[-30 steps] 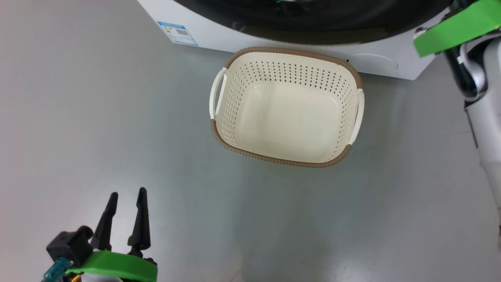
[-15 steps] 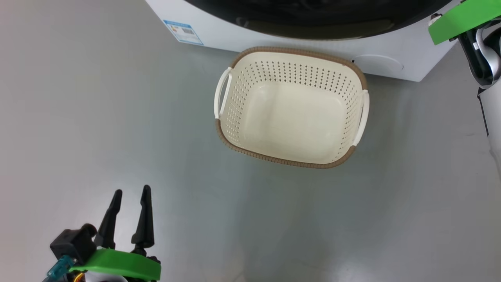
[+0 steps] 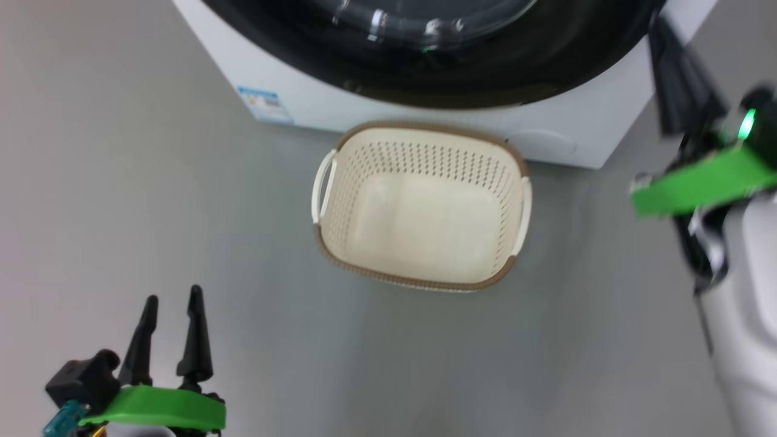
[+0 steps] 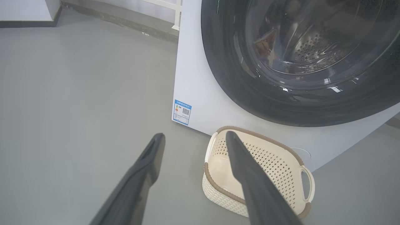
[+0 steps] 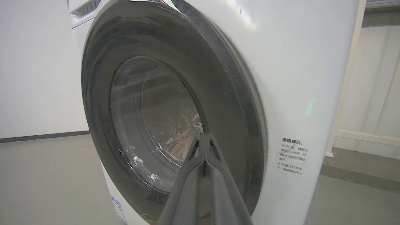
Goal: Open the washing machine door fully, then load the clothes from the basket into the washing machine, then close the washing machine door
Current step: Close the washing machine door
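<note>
Washing machine (image 3: 315, 103) stood on grey floor (image 3: 121, 182), its black door (image 3: 546, 67) flush shut. Basket (image 3: 425, 158) sat just before it. Left gripper (image 3: 173, 294) gaped wide, holding nothing; right gripper (image 5: 203, 136), fingers pressed together, pointed at the door.

White boxy front-loading washing machine (image 5: 297, 78): dark printed Chinese notice (image 5: 291, 156) on its white casing, heading reads 温馨提示, smaller lines under it too blurred to read reliably. Small blue-bordered paper sticker (image 4: 182, 112) at the lower corner of the front panel carries a QR code and a coloured chart. Sticker print too small to read in any view.
</note>
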`<state>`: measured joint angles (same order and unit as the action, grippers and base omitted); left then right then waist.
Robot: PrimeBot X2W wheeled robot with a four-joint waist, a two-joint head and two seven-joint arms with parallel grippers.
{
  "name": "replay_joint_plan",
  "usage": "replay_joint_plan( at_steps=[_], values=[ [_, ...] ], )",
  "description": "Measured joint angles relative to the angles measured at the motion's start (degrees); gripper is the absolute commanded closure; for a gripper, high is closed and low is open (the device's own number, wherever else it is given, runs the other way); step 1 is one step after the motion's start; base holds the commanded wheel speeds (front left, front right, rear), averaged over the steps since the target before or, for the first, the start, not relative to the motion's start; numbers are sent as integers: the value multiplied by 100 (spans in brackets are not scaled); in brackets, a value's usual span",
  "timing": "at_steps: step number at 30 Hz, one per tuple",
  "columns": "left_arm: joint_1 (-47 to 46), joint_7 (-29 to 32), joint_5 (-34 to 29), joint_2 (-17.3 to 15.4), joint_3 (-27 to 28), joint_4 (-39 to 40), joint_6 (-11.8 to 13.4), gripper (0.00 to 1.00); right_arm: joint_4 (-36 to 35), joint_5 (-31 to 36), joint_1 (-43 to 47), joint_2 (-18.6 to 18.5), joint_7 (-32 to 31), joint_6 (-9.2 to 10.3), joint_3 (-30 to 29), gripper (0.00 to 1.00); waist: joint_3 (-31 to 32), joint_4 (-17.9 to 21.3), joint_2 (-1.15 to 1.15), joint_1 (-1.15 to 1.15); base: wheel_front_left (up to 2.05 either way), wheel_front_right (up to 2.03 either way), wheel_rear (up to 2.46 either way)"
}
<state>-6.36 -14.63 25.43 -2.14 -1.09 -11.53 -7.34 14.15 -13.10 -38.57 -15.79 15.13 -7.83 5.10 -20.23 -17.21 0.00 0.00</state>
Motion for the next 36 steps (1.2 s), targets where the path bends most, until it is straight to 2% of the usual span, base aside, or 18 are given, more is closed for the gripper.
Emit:
replay_joint_plan(
  at_steps=[10,16,19,27,36],
  values=[
    [541,0,-147,3,548,-165,0,0,-595,-207,2074,325,-18,0,-35,0,917,410,0,0,0,0,0],
    [926,0,-325,2,445,-49,0,0,-859,-227,2914,411,-24,0,-153,0,1465,732,0,0,0,0,0],
    [1037,1,-193,-4,367,-87,1,0,-999,-289,3246,489,-24,0,-303,0,1682,903,0,0,0,0,0],
    [1100,0,-308,-5,241,48,0,0,-1200,-281,3765,682,-24,0,-579,0,2005,1240,0,0,0,0,0],
    [1227,0,-658,-12,291,90,0,0,-1283,-145,4337,936,-25,0,-810,0,2201,1389,0,0,0,0,0]
  ],
)
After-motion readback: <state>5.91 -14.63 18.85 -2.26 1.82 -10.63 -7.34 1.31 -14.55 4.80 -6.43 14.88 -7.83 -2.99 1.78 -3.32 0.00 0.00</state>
